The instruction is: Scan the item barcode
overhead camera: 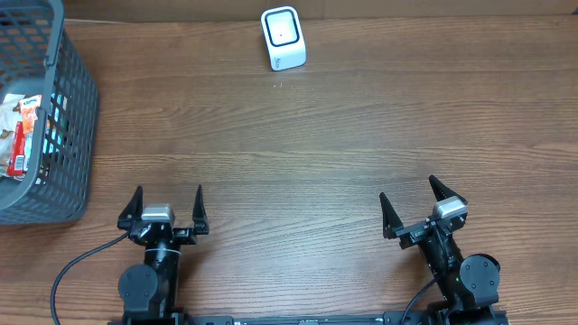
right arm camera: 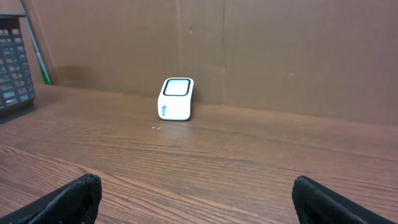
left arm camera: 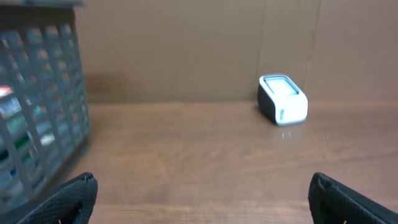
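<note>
Inside the gray basket [overhead camera: 72, 126] at the left edge of the table [overhead camera: 298, 153] lie some packets [overhead camera: 20, 135], red, white and orange, piled against its wall. I cannot tell which one has the barcode. The little white scanner [overhead camera: 284, 38] stands at the far side of the table, near the middle, well apart from the basket. Both arms sit at the near edge. The left gripper [overhead camera: 169, 194] has its two fingers wide apart and holds nothing. The right gripper [overhead camera: 406, 188] is the same, fingers spread wide and bare. Both wrist views show the scanner ahead.
</note>
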`<state>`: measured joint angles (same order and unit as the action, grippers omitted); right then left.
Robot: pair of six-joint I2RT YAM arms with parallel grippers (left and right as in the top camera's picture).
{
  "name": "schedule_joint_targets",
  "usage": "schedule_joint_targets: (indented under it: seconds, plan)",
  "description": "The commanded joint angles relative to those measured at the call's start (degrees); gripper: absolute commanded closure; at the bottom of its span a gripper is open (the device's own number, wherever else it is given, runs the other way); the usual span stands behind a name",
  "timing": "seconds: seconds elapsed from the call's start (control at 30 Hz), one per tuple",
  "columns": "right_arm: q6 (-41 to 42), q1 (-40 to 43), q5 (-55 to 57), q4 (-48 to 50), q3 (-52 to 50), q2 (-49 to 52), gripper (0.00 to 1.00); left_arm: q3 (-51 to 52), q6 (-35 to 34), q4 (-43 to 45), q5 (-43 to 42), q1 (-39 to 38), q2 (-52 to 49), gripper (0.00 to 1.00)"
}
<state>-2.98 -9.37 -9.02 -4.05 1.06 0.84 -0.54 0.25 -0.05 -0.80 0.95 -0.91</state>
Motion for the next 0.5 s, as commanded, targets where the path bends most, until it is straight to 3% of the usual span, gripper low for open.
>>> schedule_joint_targets:
  seconds: [0.0,0.47]
  plan:
    - [0.0,0.1,-0.1,0.2,-0.6,-0.6,0.00,-2.6,1.5,2.6,1.0,-0.2,0.7,0.00]
    - [0.0,0.1,-0.1,0.2,-0.6,-0.6,0.00,-22.4,3.5,17.6,4.6,-0.2,0.5,0.01]
